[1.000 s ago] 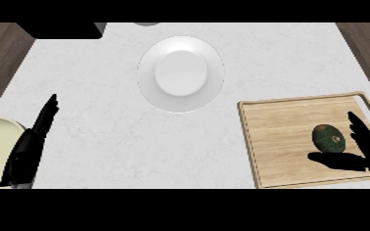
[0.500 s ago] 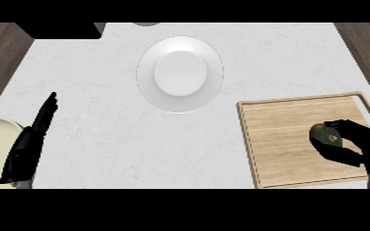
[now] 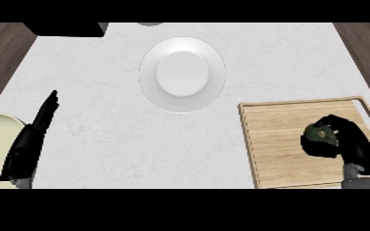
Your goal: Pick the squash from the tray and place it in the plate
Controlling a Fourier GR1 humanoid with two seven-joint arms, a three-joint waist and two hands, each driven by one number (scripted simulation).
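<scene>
Head view is showing the right hand (image 3: 338, 144), spread above the tray (image 3: 278, 142) a second ago, now curling its fingers around the squash (image 3: 318, 135), readying the lift toward the plate (image 3: 182, 74) up-left of them.

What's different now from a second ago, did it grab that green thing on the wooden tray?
Yes. The right hand, open beside the squash a second ago, has curled round it; the squash has shifted a little left and turned in its grip. The left hand, at the left edge, and the plate have barely moved.
</scene>
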